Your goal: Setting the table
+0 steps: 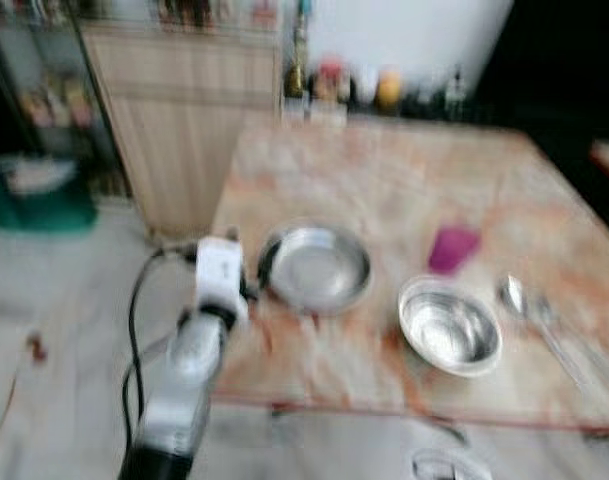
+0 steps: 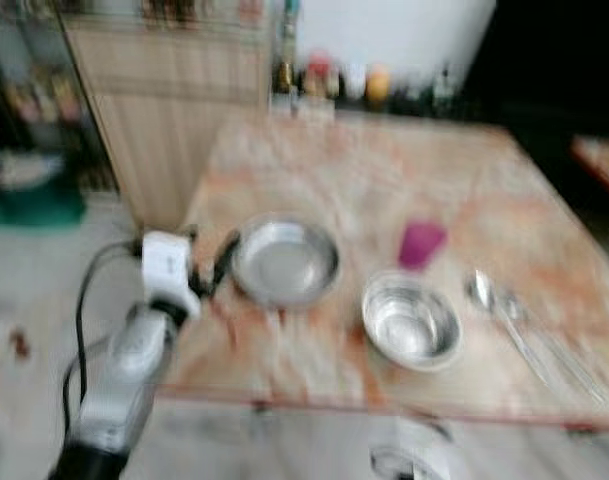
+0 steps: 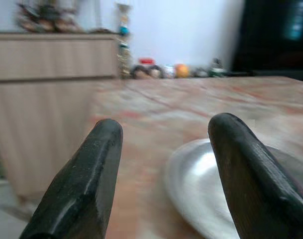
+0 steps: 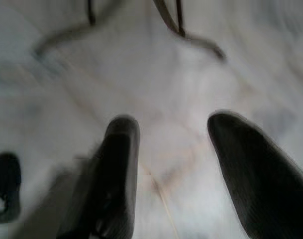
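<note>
Left gripper (image 3: 161,174), fingers spread and empty, sits at the table's (image 1: 384,180) left edge beside the steel plate (image 1: 316,266), likely to grasp its rim. Right gripper (image 4: 173,174) hangs open over the floor.

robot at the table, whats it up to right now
The robot is at a marbled table, part-way through setting it. Its left hand is open and reaches toward the near left corner, right beside a shallow steel plate without gripping it. On the table also stand a steel bowl, a small purple cup and some spoons to the right. The right hand hangs open over the floor. The pictures are blurred.
</note>
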You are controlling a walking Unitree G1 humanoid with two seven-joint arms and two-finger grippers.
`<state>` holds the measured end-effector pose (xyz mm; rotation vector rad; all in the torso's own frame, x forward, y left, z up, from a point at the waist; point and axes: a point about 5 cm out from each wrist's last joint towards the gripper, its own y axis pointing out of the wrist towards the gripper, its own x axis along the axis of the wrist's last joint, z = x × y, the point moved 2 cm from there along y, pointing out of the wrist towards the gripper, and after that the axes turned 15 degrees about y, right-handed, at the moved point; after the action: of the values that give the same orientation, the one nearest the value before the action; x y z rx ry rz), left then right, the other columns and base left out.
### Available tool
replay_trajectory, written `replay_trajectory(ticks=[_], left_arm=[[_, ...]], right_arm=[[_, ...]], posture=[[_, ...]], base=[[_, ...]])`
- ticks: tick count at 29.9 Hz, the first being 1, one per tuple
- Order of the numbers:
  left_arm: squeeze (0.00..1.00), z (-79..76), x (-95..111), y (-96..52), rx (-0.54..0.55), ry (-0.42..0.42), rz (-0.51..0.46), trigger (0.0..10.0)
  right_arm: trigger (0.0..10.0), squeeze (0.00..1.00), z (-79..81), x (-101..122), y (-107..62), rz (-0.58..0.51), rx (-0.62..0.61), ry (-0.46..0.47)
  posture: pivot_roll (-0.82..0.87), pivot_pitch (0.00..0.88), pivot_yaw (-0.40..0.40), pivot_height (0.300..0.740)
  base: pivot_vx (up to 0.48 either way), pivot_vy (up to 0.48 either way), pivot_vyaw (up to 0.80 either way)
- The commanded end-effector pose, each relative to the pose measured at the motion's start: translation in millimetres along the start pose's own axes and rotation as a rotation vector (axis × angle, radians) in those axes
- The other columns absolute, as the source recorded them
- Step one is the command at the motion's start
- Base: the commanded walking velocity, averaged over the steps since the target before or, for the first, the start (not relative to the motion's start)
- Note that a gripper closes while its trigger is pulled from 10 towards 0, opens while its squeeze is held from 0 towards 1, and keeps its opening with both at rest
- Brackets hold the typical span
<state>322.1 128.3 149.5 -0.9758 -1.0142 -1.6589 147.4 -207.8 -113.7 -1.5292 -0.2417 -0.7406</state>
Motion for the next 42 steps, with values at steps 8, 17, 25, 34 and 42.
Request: replay_trajectory(ticks=[8, 17, 25, 34, 42], left_arm=[[0.00, -10.9, 7, 8.0, -0.087, -0.191, 0.073, 10.0], [0.00, -28.1, 3, 10.3, -0.123, -0.167, 0.128, 10.0], [0.00, -20.8, 3, 12.2, -0.075, -0.158, 0.148, 10.0], [0.00, -6.6, -5, 13.9, -0.031, -0.162, 0.182, 10.0], [0.00, -3.1, -7, 16.1, -0.027, -0.172, 0.212, 10.0]], right_arm=[[10.0, 0.00, 2.3, -5, -0.9, 0.016, 0.009, -0.001], [10.0, 0.00, 3.3, -4, -0.5, 0.017, 0.011, 0.000], [10.0, 0.00, 2.7, -4, -0.6, 0.017, 0.010, -0.001], [10.0, 0.00, 1.8, -5, -0.7, 0.022, 0.013, -0.007], [10.0, 0.00, 1.2, -5, -0.7, 0.023, 0.013, -0.012]], posture=[[0.15, 0.000, -0.069, 0.731], [0.15, 0.000, -0.065, 0.731], [0.15, 0.000, -0.068, 0.731], [0.15, 0.000, -0.071, 0.731], [0.14, 0.000, -0.075, 0.731]], base=[[0.000, 0.000, 0.00], [0.000, 0.000, 0.00], [0.000, -0.202, 0.00], [0.000, -0.133, 0.00], [0.000, 0.000, 0.00]])
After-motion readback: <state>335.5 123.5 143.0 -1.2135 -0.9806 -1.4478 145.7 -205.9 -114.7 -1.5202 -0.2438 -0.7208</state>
